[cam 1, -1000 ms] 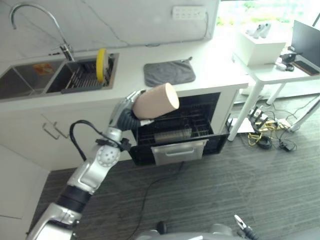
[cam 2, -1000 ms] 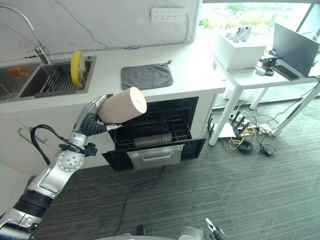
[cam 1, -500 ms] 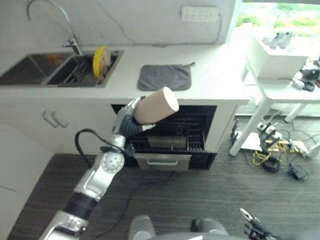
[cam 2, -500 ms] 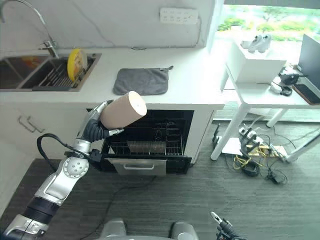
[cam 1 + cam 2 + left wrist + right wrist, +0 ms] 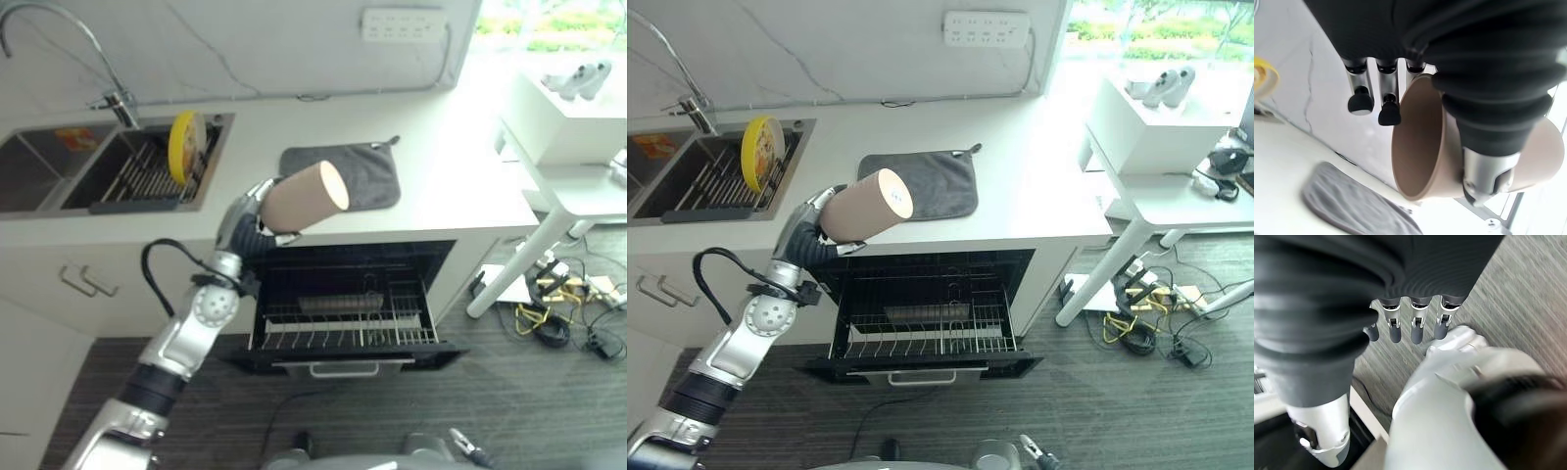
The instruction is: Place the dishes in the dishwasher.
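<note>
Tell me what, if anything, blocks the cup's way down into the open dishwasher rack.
Nothing visible does. The left hand holds the tan cup above the pulled-out rack, whose front section looks free; one item lies at its back.

Two head views, high above, looking steeply down on the white surface (image 5: 441, 186), the sink (image 5: 108, 171) and the open dishwasher (image 5: 931, 323) (same scene, slightly offset sideways). Left wrist view very close along the left hand (image 5: 1469, 98), facing the wall above the grey mat (image 5: 1352, 205). Right wrist view close along the right hand (image 5: 1317, 377), facing down at the floor (image 5: 1528, 298).
</note>
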{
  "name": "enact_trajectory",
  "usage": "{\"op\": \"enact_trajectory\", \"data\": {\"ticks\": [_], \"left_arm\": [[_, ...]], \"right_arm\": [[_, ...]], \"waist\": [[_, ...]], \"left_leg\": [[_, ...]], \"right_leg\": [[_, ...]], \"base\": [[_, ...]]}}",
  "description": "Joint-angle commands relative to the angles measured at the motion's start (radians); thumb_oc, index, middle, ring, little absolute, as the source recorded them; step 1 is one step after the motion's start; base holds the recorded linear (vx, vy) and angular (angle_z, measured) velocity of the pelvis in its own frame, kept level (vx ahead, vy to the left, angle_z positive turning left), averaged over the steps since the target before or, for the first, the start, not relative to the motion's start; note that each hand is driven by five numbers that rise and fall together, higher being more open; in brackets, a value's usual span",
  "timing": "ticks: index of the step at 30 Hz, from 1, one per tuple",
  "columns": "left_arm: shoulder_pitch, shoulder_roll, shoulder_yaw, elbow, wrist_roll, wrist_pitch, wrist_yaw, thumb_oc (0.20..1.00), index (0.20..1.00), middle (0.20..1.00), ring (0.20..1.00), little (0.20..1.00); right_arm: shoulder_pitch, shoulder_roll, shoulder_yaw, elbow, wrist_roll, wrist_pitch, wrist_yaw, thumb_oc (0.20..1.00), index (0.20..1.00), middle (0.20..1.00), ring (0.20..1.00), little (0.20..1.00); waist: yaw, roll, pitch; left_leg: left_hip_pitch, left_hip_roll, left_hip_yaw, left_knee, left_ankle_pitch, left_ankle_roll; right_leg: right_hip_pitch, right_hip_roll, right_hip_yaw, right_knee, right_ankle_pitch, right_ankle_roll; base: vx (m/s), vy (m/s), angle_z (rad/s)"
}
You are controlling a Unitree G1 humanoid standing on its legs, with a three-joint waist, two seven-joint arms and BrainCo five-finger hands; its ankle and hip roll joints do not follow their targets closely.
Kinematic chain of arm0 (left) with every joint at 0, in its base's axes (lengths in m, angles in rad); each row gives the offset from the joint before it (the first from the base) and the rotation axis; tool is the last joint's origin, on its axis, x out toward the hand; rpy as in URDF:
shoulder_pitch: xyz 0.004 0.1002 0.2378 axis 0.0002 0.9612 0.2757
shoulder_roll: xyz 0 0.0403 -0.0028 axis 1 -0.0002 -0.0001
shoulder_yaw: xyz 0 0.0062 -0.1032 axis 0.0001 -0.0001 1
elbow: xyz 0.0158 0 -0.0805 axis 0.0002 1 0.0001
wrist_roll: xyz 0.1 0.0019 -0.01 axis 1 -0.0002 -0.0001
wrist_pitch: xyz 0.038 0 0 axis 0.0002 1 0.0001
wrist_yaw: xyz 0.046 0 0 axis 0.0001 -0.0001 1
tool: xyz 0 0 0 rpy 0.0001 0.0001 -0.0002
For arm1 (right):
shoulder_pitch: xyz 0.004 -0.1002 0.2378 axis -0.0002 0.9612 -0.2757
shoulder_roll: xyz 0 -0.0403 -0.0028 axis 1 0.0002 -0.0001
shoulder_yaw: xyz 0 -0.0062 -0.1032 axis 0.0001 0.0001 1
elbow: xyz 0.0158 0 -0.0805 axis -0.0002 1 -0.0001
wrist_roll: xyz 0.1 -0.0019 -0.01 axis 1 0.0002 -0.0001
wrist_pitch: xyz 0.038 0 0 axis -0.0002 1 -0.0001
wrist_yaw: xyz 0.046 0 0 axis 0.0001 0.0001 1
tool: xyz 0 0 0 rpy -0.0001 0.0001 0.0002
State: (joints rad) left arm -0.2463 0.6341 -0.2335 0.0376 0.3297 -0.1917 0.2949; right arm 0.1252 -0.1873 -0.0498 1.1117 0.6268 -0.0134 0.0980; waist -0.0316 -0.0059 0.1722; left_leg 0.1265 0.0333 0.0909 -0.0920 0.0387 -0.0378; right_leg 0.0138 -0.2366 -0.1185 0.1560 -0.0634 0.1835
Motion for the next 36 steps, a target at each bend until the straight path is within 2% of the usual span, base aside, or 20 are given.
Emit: {"op": "enact_trajectory", "data": {"ticks": [1,5,7,8,9,10,11,16,20,23,24,26,28,29,32,36], "left_arm": [[-0.041,0.001,0.048,-0.075,-0.043,-0.047,0.001,0.2,0.2,0.2,0.2,0.2],[-0.054,0.002,0.042,-0.076,-0.048,-0.058,-0.019,0.2,0.2,0.2,0.2,0.2],[-0.052,0.002,0.04,-0.072,-0.032,-0.064,-0.016,0.2,0.2,0.2,0.2,0.2],[-0.05,0.009,0.044,-0.073,-0.022,-0.057,-0.003,0.2,0.2,0.2,0.2,0.2],[-0.044,0.019,0.068,-0.098,-0.015,-0.026,0.006,0.2,0.2,0.2,0.2,0.2],[-0.041,0.022,0.076,-0.104,-0.015,-0.019,0.005,0.2,0.2,0.2,0.2,0.2],[-0.025,0.018,0.092,-0.119,-0.027,-0.02,0.01,0.2,0.2,0.2,0.2,0.2],[0.011,-0.007,0.091,-0.13,-0.008,-0.029,0.029,0.2,0.2,0.2,0.2,0.2],[0.023,-0.008,0.091,-0.127,-0.008,-0.035,0.049,0.2,0.2,0.2,0.2,0.2],[0.026,-0.011,0.086,-0.103,-0.031,-0.038,0.08,0.2,0.2,0.2,0.2,0.2],[0.031,-0.015,0.088,-0.097,-0.049,-0.036,0.097,0.2,0.2,0.2,0.2,0.2],[0.04,-0.029,0.095,-0.086,-0.129,-0.033,0.113,0.2,0.2,0.2,0.2,0.2],[0.049,-0.056,0.103,-0.07,-0.211,-0.019,0.127,0.2,0.2,0.2,0.2,0.2],[0.058,-0.082,0.112,-0.038,-0.281,-0.027,0.134,0.2,0.2,0.2,0.2,0.2],[0.08,-0.123,0.136,0.022,-0.404,-0.078,0.135,0.2,0.2,0.2,0.2,0.2],[0.094,-0.166,0.153,0.076,-0.485,-0.128,0.138,0.2,0.2,0.2,0.2,0.2]], "right_arm": [[0.017,-0.054,0.009,-0.041,0.003,-0.02,-0.027,1.0,1.0,1.0,1.0,1.0],[0.019,-0.048,0.008,-0.05,0.035,-0.023,-0.029,1.0,1.0,1.0,1.0,1.0],[0.019,-0.038,0.01,-0.059,0.028,-0.016,-0.027,1.0,1.0,1.0,1.0,1.0],[0.008,-0.035,0.023,-0.057,0.007,-0.003,-0.021,1.0,1.0,1.0,1.0,1.0],[-0.009,-0.038,0.038,-0.047,-0.033,0.01,-0.008,1.0,1.0,1.0,1.0,1.0],[-0.014,-0.04,0.041,-0.046,-0.046,0.013,-0.007,1.0,1.0,1.0,1.0,1.0],[-0.04,-0.05,0.05,-0.05,-0.023,0.0,-0.037,1.0,1.0,1.0,1.0,1.0],[-0.035,-0.06,0.039,-0.062,-0.017,-0.004,-0.054,1.0,1.0,1.0,1.0,1.0],[-0.03,-0.06,0.024,-0.049,0.019,-0.03,-0.05,1.0,1.0,1.0,1.0,1.0],[-0.029,-0.055,0.004,-0.051,0.061,-0.095,-0.073,1.0,1.0,1.0,1.0,1.0],[-0.026,-0.055,-0.011,-0.073,0.105,-0.139,-0.094,1.0,1.0,1.0,1.0,1.0],[-0.019,-0.063,-0.037,-0.138,0.154,-0.194,-0.117,1.0,1.0,1.0,1.0,1.0],[-0.013,-0.076,-0.047,-0.233,0.081,-0.24,-0.15,1.0,1.0,1.0,1.0,1.0],[-0.006,-0.092,-0.038,-0.345,-0.033,-0.299,-0.183,1.0,1.0,1.0,1.0,1.0],[0.014,-0.114,-0.048,-0.557,-0.065,-0.361,-0.23,1.0,1.0,1.0,1.0,1.0],[0.025,-0.115,-0.085,-0.709,-0.044,-0.439,-0.229,1.0,1.0,1.0,1.0,1.0]], "waist": [[0.0,0.025,-0.033],[0.011,0.009,-0.035],[0.009,0.009,-0.03],[0.02,0.006,-0.024],[0.029,-0.004,-0.01],[0.031,-0.006,-0.006],[0.047,-0.006,-0.01],[0.042,-0.006,-0.029],[0.037,-0.003,-0.042],[0.031,-0.001,-0.049],[0.025,0.0,-0.051],[0.016,-0.001,-0.052],[0.007,-0.005,-0.052],[-0.003,-0.01,-0.05],[-0.024,-0.023,-0.045],[-0.042,-0.032,-0.042]], "left_leg": [[-0.047,0.052,-0.015,0.043,-0.093,-0.001],[-0.049,0.023,-0.012,0.029,-0.1,0.027],[-0.04,0.011,-0.018,0.016,-0.107,0.045],[-0.036,0.019,0.004,0.008,-0.101,0.033],[-0.016,0.033,0.049,0.012,-0.121,0.013],[-0.012,0.038,0.062,0.012,-0.125,0.01],[-0.014,0.08,0.116,0.005,-0.115,-0.009],[-0.01,0.092,0.128,0.005,-0.106,-0.026],[-0.001,0.099,0.138,0.005,-0.105,-0.044],[0.01,0.096,0.137,0.005,-0.112,-0.047],[0.016,0.095,0.138,0.005,-0.116,-0.045],[0.026,0.093,0.139,0.005,-0.12,-0.043],[0.033,0.091,0.14,0.005,-0.123,-0.04],[0.039,0.088,0.14,0.005,-0.125,-0.037],[0.048,0.088,0.148,0.007,-0.126,-0.03],[0.058,0.088,0.159,0.018,-0.131,-0.026]], "right_leg": [[0.047,-0.008,0.023,0.049,-0.055,0.047],[0.037,-0.017,0.026,0.085,-0.022,0.06],[-0.008,-0.004,0.033,0.171,0.002,0.059],[-0.027,-0.015,-0.005,0.116,0.009,0.056],[-0.056,-0.044,-0.078,0.031,0.074,0.074],[-0.061,-0.054,-0.089,0.028,0.09,0.076],[-0.019,-0.043,-0.13,-0.066,0.07,0.078],[0.039,-0.026,-0.141,-0.126,0.053,0.063],[0.074,-0.021,-0.154,-0.186,0.072,0.063],[0.082,-0.021,-0.148,-0.194,0.077,0.066],[0.081,-0.022,-0.145,-0.191,0.076,0.066],[0.081,-0.022,-0.138,-0.188,0.076,0.065],[0.082,-0.023,-0.133,-0.187,0.076,0.063],[0.078,-0.024,-0.128,-0.183,0.078,0.062],[0.065,-0.026,-0.115,-0.171,0.08,0.063],[0.058,-0.025,-0.104,-0.16,0.078,0.063]], "base": [[-0.01,0.179,-0.15],[-0.03,0.109,-0.01],[-0.06,0.043,-0.11],[-0.07,-0.115,-0.24],[-0.06,-0.158,-0.98],[-0.1,-0.354,-1.03],[-0.07,-0.275,-0.92],[0.01,-0.072,-0.03],[0.01,-0.007,0.02],[0.0,0.0,-0.02],[0.0,0.001,-0.07],[-0.01,-0.007,-0.07],[-0.02,-0.032,-0.09],[-0.04,-0.061,-0.1],[-0.05,-0.065,-0.1],[-0.04,-0.048,-0.11]]}}
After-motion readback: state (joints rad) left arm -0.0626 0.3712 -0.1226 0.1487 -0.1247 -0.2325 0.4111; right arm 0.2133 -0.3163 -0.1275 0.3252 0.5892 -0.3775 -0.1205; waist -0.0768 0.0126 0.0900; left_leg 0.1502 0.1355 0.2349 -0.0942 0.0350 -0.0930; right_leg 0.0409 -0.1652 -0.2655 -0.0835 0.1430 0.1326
